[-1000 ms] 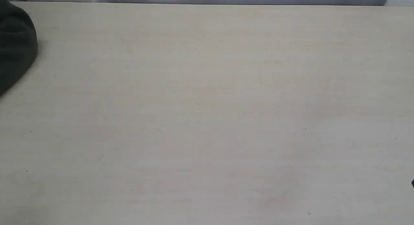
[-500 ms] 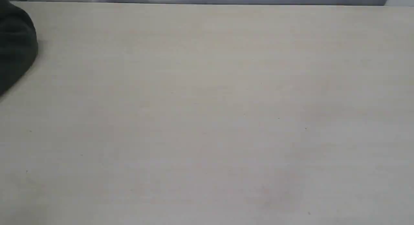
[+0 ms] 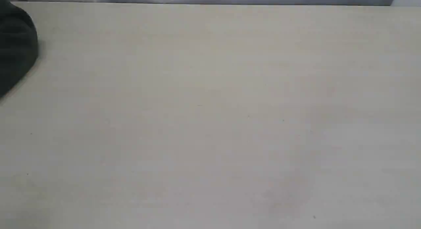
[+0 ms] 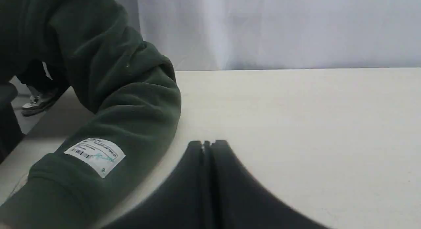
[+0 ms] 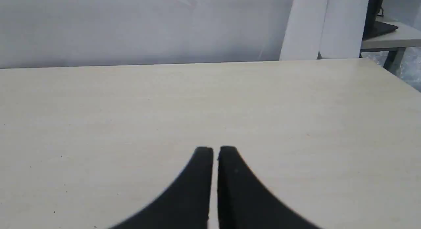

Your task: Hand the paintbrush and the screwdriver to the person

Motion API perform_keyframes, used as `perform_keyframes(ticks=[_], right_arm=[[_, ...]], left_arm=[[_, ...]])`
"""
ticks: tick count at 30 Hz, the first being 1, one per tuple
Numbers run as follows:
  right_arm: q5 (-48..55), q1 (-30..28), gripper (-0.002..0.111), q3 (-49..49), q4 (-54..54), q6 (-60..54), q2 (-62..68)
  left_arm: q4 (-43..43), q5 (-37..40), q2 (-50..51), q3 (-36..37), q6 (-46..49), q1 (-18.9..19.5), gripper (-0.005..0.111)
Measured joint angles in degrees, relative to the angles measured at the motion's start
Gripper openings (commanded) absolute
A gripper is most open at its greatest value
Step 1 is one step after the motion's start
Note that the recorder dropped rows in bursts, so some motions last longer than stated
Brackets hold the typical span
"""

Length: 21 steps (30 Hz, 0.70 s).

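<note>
Neither the paintbrush nor the screwdriver shows in any view. The person's dark green sleeve [image 3: 14, 48] rests on the table at the far left of the exterior view. In the left wrist view the same sleeve [image 4: 108, 114], with a white label on it, lies close beside my left gripper [image 4: 208, 144], which is shut with nothing between its black fingers. No bare hand shows. My right gripper [image 5: 215, 150] is shut and empty above the bare tabletop. Both grippers are outside the exterior view.
The pale wooden table [image 3: 210, 117] fills the exterior view, its far edge against a grey-white backdrop. In the right wrist view the table's corner [image 5: 388, 67] ends near a white post [image 5: 306, 25] and another desk [image 5: 388, 35].
A small dark tip at the right edge of the exterior view one second ago has left the frame. The green sleeve has hardly moved.
</note>
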Motion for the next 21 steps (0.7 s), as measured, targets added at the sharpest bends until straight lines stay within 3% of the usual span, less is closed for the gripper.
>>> perform_keyframes(ticks=[21], right_arm=[[2.6,0.0,0.004,0.0,-1.3,1.0,0.0]], left_arm=[[0.0,0.0,0.0,0.0,0.0,0.0,0.0]])
